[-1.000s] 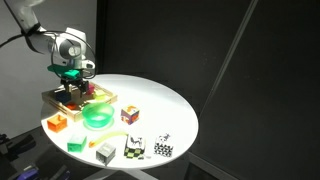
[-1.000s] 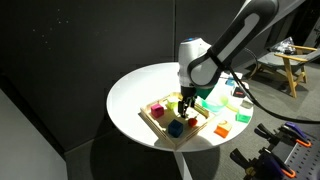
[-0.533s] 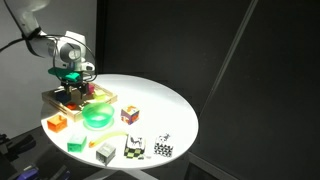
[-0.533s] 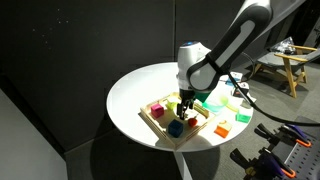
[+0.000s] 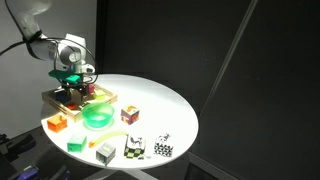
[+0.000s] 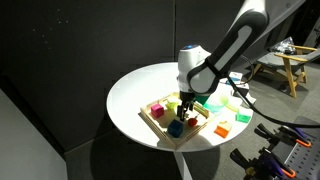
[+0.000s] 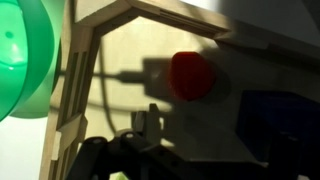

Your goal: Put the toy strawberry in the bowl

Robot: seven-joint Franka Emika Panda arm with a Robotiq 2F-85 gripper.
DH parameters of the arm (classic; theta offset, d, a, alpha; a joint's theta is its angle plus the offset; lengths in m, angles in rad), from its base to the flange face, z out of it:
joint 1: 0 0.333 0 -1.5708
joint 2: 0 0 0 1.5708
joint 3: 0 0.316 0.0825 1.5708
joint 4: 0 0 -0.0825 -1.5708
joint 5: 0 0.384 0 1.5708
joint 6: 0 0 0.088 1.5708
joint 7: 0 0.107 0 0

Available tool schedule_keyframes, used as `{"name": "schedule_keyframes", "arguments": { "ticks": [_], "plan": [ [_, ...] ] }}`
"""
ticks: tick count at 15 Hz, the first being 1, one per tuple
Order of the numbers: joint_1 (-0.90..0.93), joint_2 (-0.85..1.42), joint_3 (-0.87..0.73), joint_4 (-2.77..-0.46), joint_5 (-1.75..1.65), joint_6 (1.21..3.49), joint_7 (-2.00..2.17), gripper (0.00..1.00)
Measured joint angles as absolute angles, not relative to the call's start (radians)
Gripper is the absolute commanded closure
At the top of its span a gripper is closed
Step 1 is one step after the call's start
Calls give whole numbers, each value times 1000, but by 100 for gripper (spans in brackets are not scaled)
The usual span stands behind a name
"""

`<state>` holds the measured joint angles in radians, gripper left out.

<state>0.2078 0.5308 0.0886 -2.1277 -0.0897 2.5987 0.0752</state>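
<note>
- Against the pictures from a second and half a second ago, hardly any shift is seen. The gripper (image 5: 73,82) is held over the wooden tray (image 5: 55,98) at the left of the desk (image 5: 160,105), in nearly the same spot and at nearly the same height.
- In an exterior view the gripper (image 6: 185,102) is likewise found low above the tray (image 6: 160,125), with the bowl (image 6: 212,101) just behind it.
- The toy strawberry (image 7: 190,75) is shown in the wrist view lying on the tray floor, right of centre. It is free of any grip, with a dark blue block (image 7: 285,110) near it at the right edge.
- The bowl (image 7: 25,60) fills the upper left of the wrist view, outside the tray's wooden rim (image 7: 78,100). Nothing is seen inside the bowl (image 5: 97,124).
- The gripper is fully opened, though only dark parts of it are seen at the bottom of the wrist view. Nothing appears to be held.
- The near-standstill is judged to mean that the gripper is being lined up over the strawberry. The grasp is not yet made, and the lift and carry to the bowl are left to do.
</note>
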Motion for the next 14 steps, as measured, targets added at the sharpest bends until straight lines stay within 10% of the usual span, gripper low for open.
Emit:
{"name": "schedule_keyframes", "arguments": {
  "ticks": [14],
  "plan": [
    [217,550,74,-2132,-91,2605,75,0]
  ]
}}
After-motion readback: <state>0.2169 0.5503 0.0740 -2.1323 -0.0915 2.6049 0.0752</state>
